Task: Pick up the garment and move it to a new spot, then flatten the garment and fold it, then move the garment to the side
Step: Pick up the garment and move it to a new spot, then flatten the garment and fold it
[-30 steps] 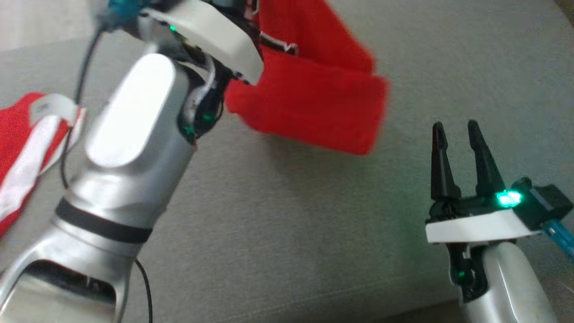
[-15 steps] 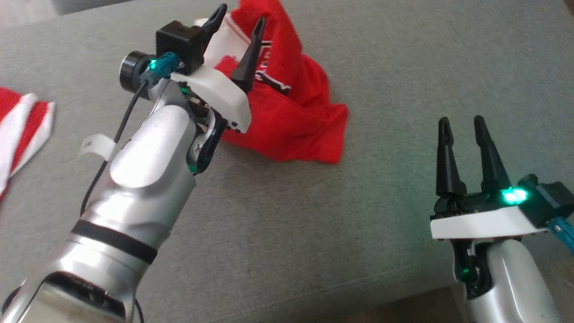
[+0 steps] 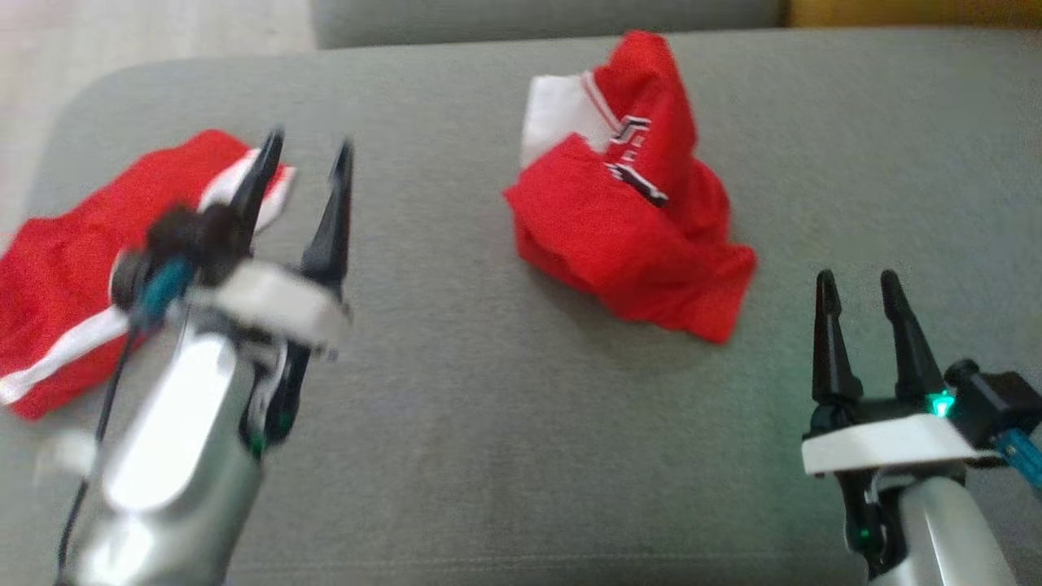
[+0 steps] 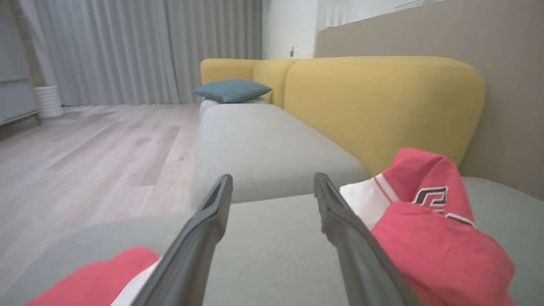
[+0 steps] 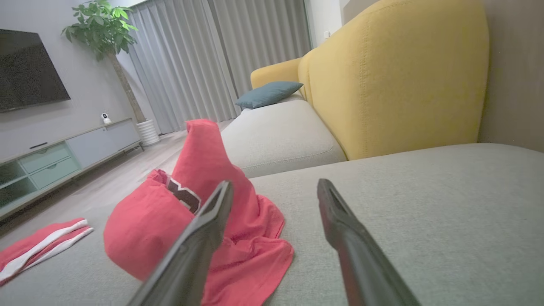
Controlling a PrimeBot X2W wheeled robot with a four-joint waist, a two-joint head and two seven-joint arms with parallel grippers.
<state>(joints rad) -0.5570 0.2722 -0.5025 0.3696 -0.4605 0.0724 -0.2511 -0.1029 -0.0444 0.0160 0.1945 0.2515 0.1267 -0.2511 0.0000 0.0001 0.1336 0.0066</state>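
Observation:
A crumpled red garment [image 3: 635, 220] with white trim and a dark emblem lies heaped on the grey cushion [image 3: 488, 407], right of centre; it also shows as the garment [image 4: 433, 238] and the garment [image 5: 204, 221] in the wrist views. My left gripper [image 3: 305, 150] stands open and empty to its left, well apart from it. My right gripper [image 3: 859, 281] is open and empty at the lower right, just short of the garment's near corner.
A second red cloth with white stripes [image 3: 89, 260] lies flat at the cushion's left end, beside my left arm. A yellow sofa back [image 4: 382, 106] and another grey seat with a blue pillow [image 4: 231, 90] lie beyond. Wooden floor [image 4: 85, 148] runs past the left edge.
My left gripper opened, let go of the garment and drew back to the left. The garment dropped into a heap on the cushion. The head camera shifted.

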